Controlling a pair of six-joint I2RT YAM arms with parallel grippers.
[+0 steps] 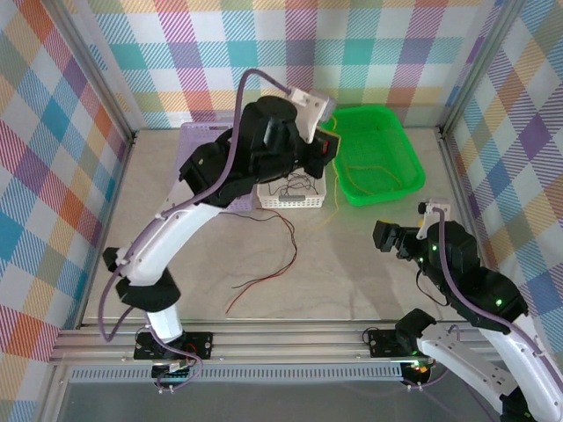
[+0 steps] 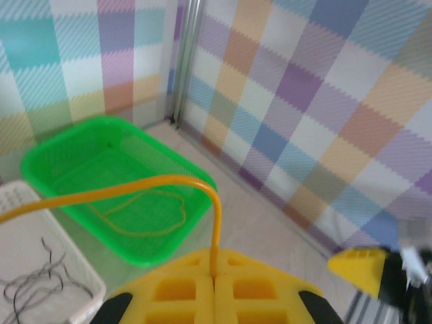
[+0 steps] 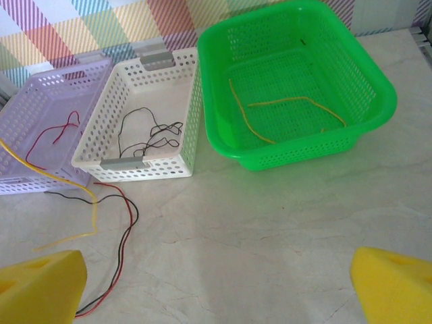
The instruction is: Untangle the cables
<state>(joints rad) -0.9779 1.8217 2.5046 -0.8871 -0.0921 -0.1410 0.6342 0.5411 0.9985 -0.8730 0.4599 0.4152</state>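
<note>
Judged mid-sort: carrying one orange-yellow cable (image 2: 135, 183) toward the green basket (image 2: 169, 154), centre left in the left wrist view. Pinched at lower centre there by the clenched left gripper (image 2: 214, 273). Spread and empty at lower right overhead: right gripper (image 1: 389, 237). Next, probably: clear the rim, lower, release. Loose at lower left, right wrist view: red and black cables (image 3: 120, 260). Open tabletop mid-frame; white basket (image 3: 192, 115) just beside green.

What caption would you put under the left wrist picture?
Left gripper pinches an arching orange-yellow cable, green basket behind it.
</note>
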